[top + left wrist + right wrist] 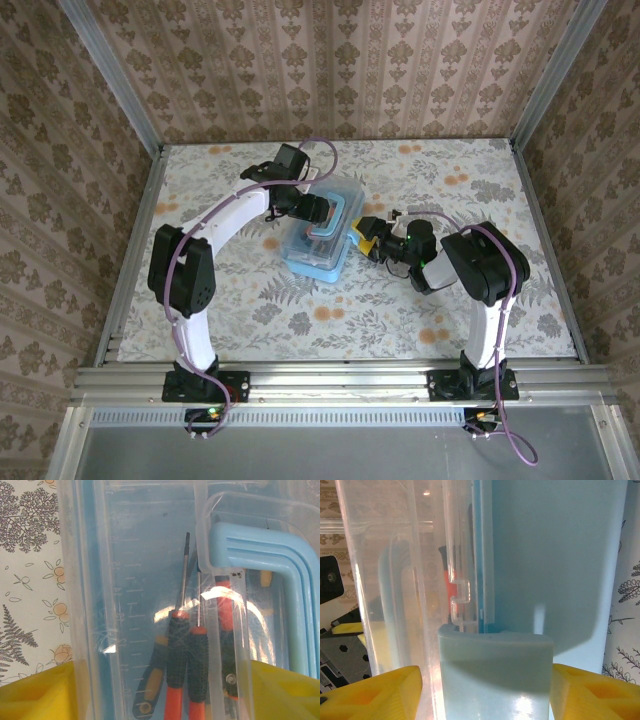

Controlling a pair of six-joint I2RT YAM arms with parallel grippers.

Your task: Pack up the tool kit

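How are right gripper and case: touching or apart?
Cannot tell. Right wrist view: the right gripper straddles the case at its latch, fingers flush beside it; no plain gap or contact.

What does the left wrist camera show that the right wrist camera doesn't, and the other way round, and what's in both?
Left wrist: slim steel-shafted screwdrivers with orange-and-black ribbed handles lying inside, beside a curved light-blue plastic handle. Right wrist: a smooth light-blue plastic tab, close up. Both: the translucent light-blue plastic case, yellow fingertips either side, floral tabletop.
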